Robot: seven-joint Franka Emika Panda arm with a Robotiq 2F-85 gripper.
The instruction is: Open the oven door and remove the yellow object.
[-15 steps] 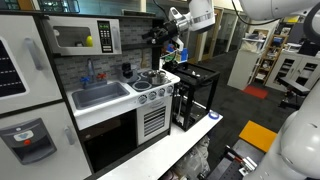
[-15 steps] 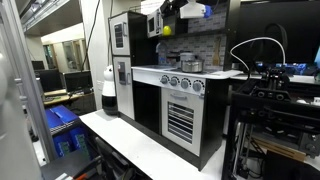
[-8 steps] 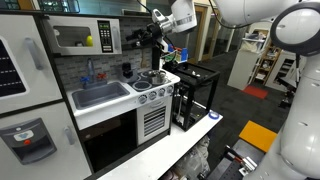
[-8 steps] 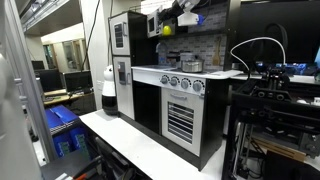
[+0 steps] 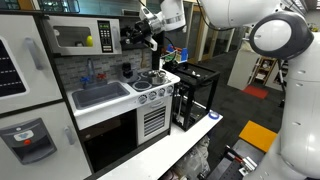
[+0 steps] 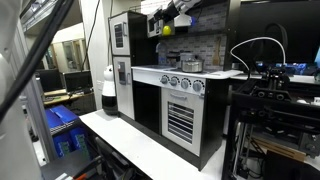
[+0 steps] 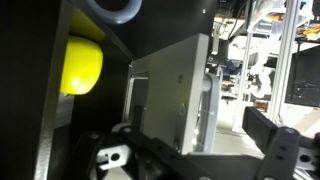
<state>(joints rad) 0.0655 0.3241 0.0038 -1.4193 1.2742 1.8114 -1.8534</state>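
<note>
The white-framed oven door (image 5: pixel 72 38) with its dark window sits high on the toy kitchen and is shut. The yellow ball (image 5: pixel 88 41) shows inside the oven, and also in an exterior view (image 6: pixel 166 30) and at the left of the wrist view (image 7: pixel 80 65). My gripper (image 5: pixel 134 33) hangs at the oven's right end, level with it, and also shows in an exterior view (image 6: pixel 168 17). In the wrist view the gripper (image 7: pixel 185 138) is open and empty, with a grey, white-edged panel (image 7: pixel 170 90) standing between its fingers. I cannot tell whether they touch it.
Below the oven are a grey sink (image 5: pixel 100 95), a hob with small pots (image 5: pixel 150 78) and the large white stove door (image 5: pixel 110 140). A black open-frame rack (image 5: pixel 195 95) stands beside the kitchen on the white table (image 5: pixel 175 148).
The arm has swung towards the oven. The gripper has moved sideways closer to the oven's right end. The ball and door have not moved.
</note>
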